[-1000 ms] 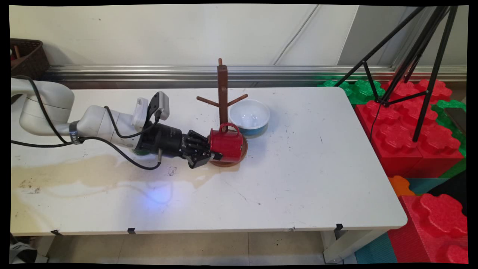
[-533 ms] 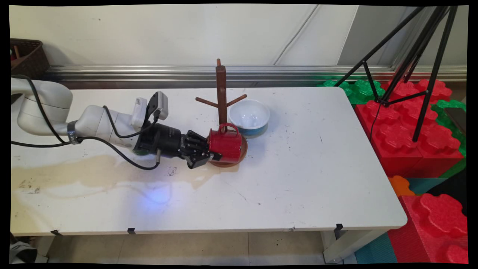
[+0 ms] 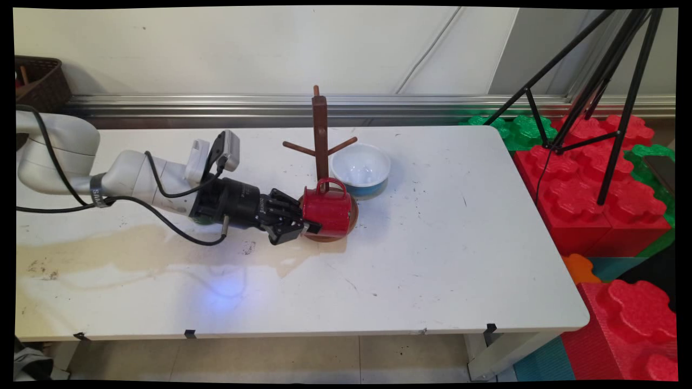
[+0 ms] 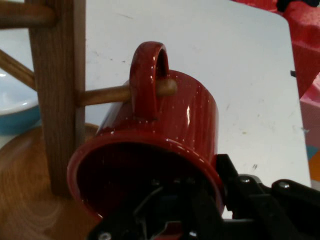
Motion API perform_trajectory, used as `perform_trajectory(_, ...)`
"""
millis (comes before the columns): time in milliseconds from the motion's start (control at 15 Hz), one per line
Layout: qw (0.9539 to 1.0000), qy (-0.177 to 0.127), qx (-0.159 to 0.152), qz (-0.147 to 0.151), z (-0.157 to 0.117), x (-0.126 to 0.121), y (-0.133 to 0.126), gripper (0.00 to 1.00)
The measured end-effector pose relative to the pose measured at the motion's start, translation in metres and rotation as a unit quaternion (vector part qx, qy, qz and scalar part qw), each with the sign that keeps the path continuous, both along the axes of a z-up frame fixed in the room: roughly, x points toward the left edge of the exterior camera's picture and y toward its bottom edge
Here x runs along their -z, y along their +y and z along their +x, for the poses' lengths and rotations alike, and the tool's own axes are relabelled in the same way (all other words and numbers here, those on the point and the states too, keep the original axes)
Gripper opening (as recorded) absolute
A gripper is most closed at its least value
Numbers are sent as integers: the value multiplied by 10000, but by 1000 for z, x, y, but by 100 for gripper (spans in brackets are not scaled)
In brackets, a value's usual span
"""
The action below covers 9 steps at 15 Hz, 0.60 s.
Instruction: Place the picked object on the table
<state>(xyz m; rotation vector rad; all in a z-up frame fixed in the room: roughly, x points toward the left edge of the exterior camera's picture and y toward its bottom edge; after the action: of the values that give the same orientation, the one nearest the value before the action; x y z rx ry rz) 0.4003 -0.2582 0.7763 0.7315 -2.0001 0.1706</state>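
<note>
Hand view: red mug (image 4: 165, 130) lies on its side w/ handle (image 4: 148, 75) looped over a low peg (image 4: 125, 92) of the wooden rack (image 4: 55, 95); peg tip pokes through the loop. Mug's open mouth faces the gripper (image 4: 172, 220), one finger inside the mouth, the other outside on the wall, i.e. pinched on the rim. Mug hangs just above the rack's round base (image 4: 30, 200); can't tell if it touches.

Main view: gripper (image 3: 305, 224) grips the mug (image 3: 327, 208) from the left, arm low over the table (image 3: 432, 259). Hanging looks done as far as seen: handle is on the peg. Not yet let go, arm not clear.

Just behind-right of rack (image 3: 320, 129): white bowl (image 3: 361, 168), blue outside, near the base. Tan arm shadow on table left. Tripod (image 3: 600, 81) and foam blocks (image 3: 594, 178) at right, well apart.
</note>
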Motion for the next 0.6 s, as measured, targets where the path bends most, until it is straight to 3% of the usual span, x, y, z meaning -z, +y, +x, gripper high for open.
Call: perform_trajectory(600, 9997, 144, 167, 72, 0, -12, 8, 0)
